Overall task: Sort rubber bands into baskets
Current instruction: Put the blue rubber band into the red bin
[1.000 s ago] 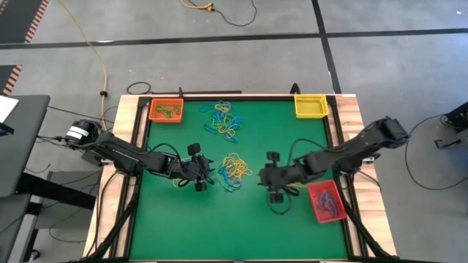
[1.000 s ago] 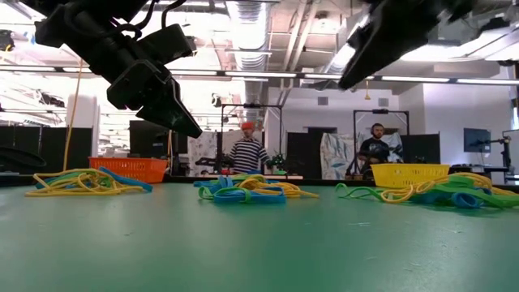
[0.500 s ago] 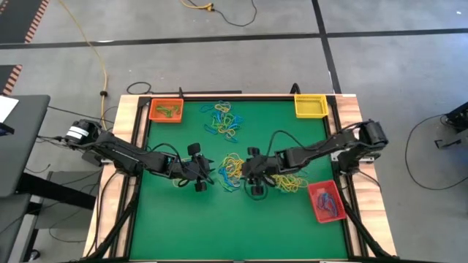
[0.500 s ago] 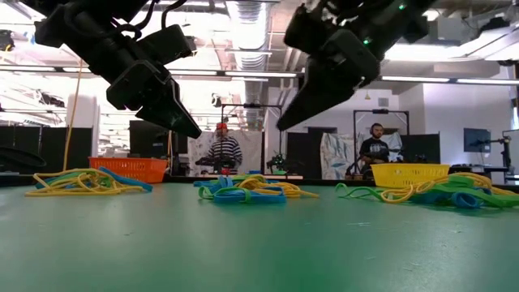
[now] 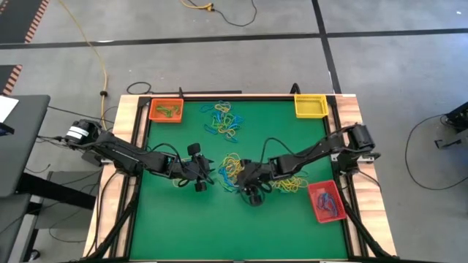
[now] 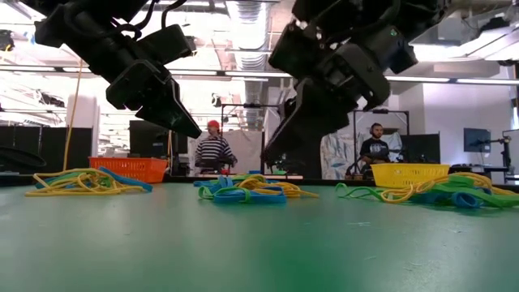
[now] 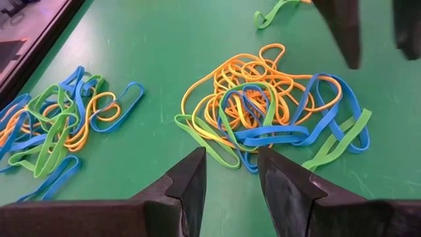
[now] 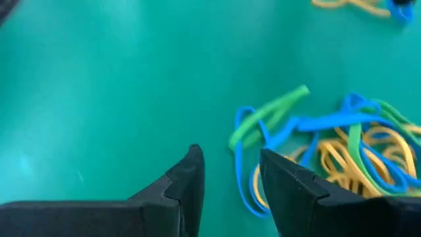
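A: Since the bands lie in tangled heaps, which one should be worked, going from the left?

B: At the far left corner of the green felt-topped desk [image 5: 168, 219] sits the small orange rectangular plastic basket [image 5: 166, 110] with a few bands in it. Right of that, toward the far edge, is one loose heap of thin yellow, blue and green rubber bands [image 5: 224, 121]. The left arm's dark two-finger gripper [image 5: 207, 172] hangs just left of the middle heap [image 7: 276, 108], its fingers a narrow gap apart and holding nothing.

A: And the right arm?

B: The right arm's dark two-finger gripper [image 5: 240, 177] is over the near right edge of that same middle heap, fingers also slightly apart and empty. In its wrist view a blue band and a green band [image 8: 270, 118] stick out from the pile just beyond the fingertips.

A: So how to take one cleanly?

B: I would judge it best to pinch a single strand that pokes out of the heap, the blue or the green one, and lift slowly, since the loops are interlaced and neighbours may drag along. Farther right lie a third heap [image 5: 290, 183], the yellow plastic basket [image 5: 310, 106] at the far right corner and the red plastic basket [image 5: 326, 201] near right, holding blue bands.
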